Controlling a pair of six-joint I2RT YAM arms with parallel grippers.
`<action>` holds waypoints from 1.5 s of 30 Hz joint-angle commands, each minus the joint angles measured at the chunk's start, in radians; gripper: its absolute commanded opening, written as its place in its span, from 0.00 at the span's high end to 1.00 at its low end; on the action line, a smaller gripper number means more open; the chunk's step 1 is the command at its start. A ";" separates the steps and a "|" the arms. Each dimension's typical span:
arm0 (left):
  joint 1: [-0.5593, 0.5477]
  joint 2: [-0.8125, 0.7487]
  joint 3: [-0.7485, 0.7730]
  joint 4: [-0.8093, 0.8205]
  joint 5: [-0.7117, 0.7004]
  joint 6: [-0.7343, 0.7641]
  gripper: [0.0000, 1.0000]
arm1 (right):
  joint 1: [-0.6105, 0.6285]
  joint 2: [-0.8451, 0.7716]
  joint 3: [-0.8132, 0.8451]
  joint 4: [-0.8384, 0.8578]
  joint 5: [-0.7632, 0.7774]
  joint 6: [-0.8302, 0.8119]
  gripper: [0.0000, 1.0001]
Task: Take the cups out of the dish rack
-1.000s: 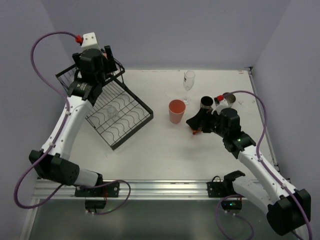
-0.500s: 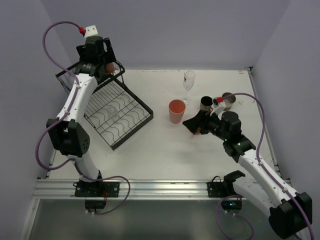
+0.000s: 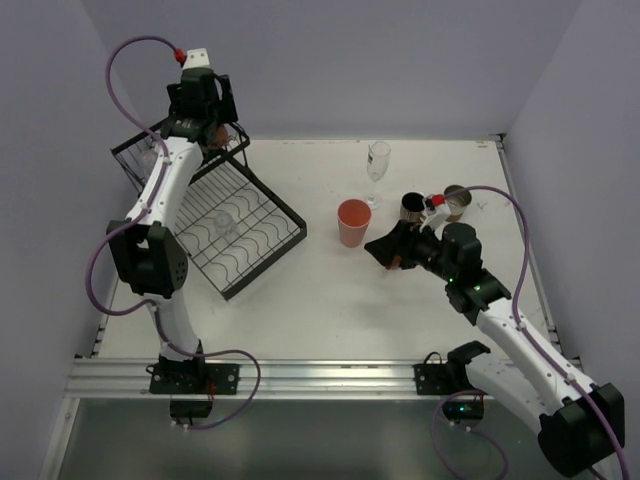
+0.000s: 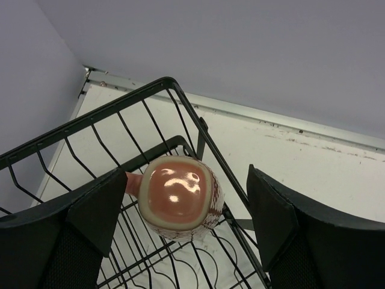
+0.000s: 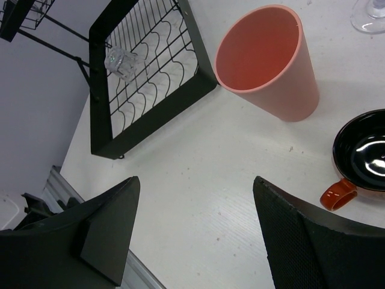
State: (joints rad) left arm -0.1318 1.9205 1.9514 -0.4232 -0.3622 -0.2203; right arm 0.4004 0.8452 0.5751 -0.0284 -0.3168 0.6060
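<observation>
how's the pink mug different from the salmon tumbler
The pink mug sits in the raised basket of the dish rack; the salmon tumbler stands upright on the table, outside the rack. The pink mug is squat and rounded with a side handle; the salmon tumbler is tall, tapered and handleless. Both are pinkish.

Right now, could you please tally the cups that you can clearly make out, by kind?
Mugs: 2, pinkish mug in the dish rack, black-lined mug.
Tumblers: 1, salmon tumbler.
Clear glasses: 2, stemmed glass, rack-tray glass.
Silvery cups: 2.
Total: 7.
</observation>
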 commanded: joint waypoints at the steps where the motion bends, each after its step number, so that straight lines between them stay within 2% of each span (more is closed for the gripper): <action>1: 0.008 -0.003 0.043 0.008 -0.006 0.039 0.15 | 0.006 0.011 0.006 0.045 -0.004 -0.008 0.22; 5: 0.008 -0.009 0.021 0.009 -0.053 0.036 0.26 | 0.006 0.018 0.003 0.051 -0.005 -0.008 0.22; 7: 0.006 -0.053 -0.056 0.079 -0.047 0.033 0.25 | 0.008 0.028 0.003 0.056 -0.011 -0.008 0.22; 11: 0.009 -0.104 -0.124 0.158 0.006 0.021 0.08 | 0.012 0.045 0.005 0.059 -0.030 -0.008 0.22; 16: 0.009 -0.135 -0.138 0.184 -0.007 0.013 0.07 | 0.020 0.055 0.005 0.059 -0.031 -0.012 0.22; 22: 0.012 -0.153 -0.167 0.169 -0.052 0.029 0.28 | 0.023 0.063 0.006 0.064 -0.031 -0.012 0.22; 28: 0.012 -0.115 -0.167 0.138 -0.035 0.042 0.31 | 0.031 0.060 0.008 0.062 -0.027 -0.012 0.22; 32: 0.012 -0.083 -0.149 0.142 0.019 0.065 0.27 | 0.035 0.055 0.012 0.058 -0.024 -0.017 0.22; 39: 0.012 -0.040 -0.086 0.144 0.006 0.090 0.26 | 0.046 0.066 0.017 0.061 -0.027 -0.018 0.22; 45: 0.012 -0.015 -0.077 0.144 -0.006 0.098 0.34 | 0.051 0.072 0.017 0.056 -0.019 -0.025 0.22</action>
State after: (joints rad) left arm -0.1246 1.8862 1.8328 -0.3138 -0.3714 -0.1463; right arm 0.4454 0.9100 0.5751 -0.0059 -0.3328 0.6010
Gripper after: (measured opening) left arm 0.685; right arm 0.785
